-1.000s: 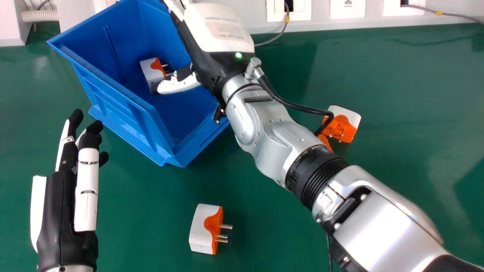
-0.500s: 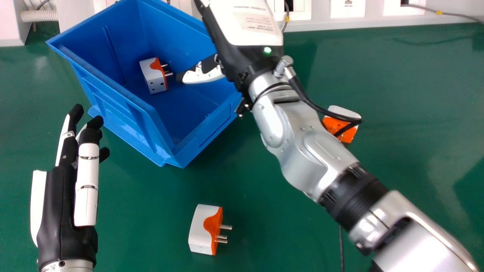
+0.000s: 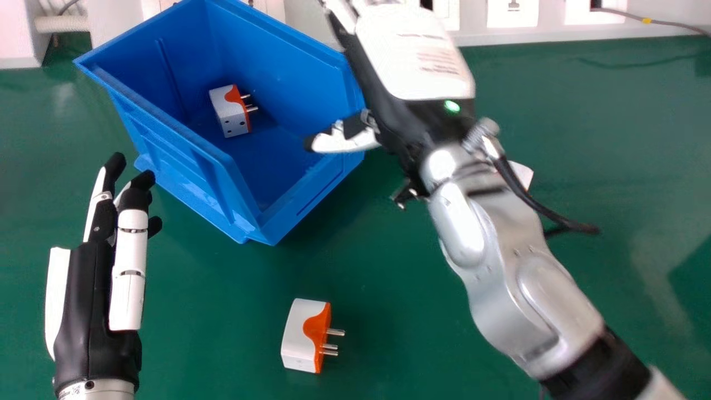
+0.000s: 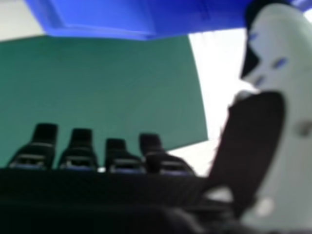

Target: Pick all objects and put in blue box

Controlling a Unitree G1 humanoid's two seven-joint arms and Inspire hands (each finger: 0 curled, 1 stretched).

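The blue box (image 3: 183, 145) stands at the back left with a white and orange plug adapter (image 3: 226, 111) lying inside. Another adapter (image 3: 300, 336) lies on the green table at the front centre. Part of a white adapter (image 3: 522, 174) peeks out from behind the right wrist. My right hand (image 3: 414, 122) is at the box's right side, its thumb over the rim; in the right hand view the hand (image 4: 78, 151) is open with nothing in it, and the blue box (image 4: 107, 19) shows beyond. At the left, my left hand (image 3: 94, 289) is held open above the table.
The green table (image 3: 600, 122) runs back to a pale wall with sockets (image 3: 512, 12). A cable (image 3: 675, 25) hangs along the wall at the back right. A ribbed pipe (image 3: 61, 23) is at the far left corner.
My right hand has moved right and slightly toward the front, out of the box's middle. More of the box and the adapter inside is uncovered. The left hand has barely shifted.
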